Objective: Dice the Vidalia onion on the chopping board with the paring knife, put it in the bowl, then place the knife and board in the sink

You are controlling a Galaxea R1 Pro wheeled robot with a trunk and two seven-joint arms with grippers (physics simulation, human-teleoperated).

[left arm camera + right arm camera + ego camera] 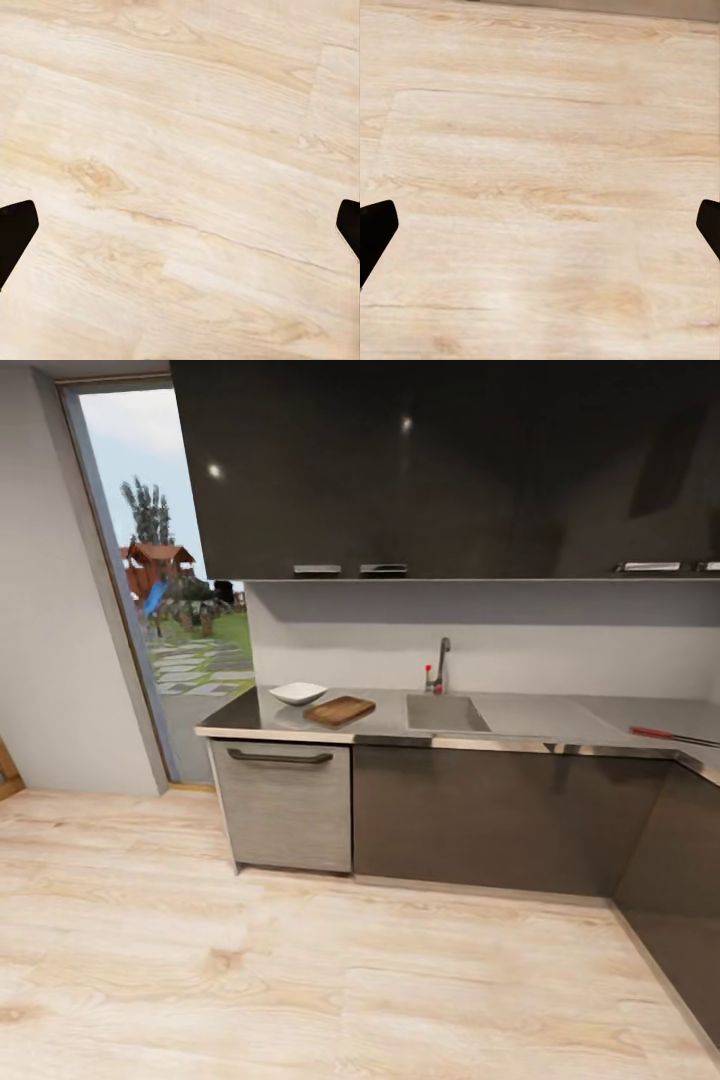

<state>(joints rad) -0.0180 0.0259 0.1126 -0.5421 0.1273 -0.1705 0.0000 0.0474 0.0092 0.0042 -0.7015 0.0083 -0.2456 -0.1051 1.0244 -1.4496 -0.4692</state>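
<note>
Both grippers, left gripper (180, 225) and right gripper (540, 225), were spread wide, holding nothing, over the floor (180, 150). Chopping board (340, 710) sat well away on the countertop (560, 722), between bowl (298, 693) and sink (445, 713); paring knife (672, 736) lay far along it.

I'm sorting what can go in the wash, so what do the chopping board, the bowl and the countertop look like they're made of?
The chopping board looks like wood: brown, matte, faintly grained. The bowl looks like glazed ceramic, plain smooth white, though plastic can't be ruled out. The countertop looks like brushed steel: grey with soft reflections and a bright metallic front edge.
</note>
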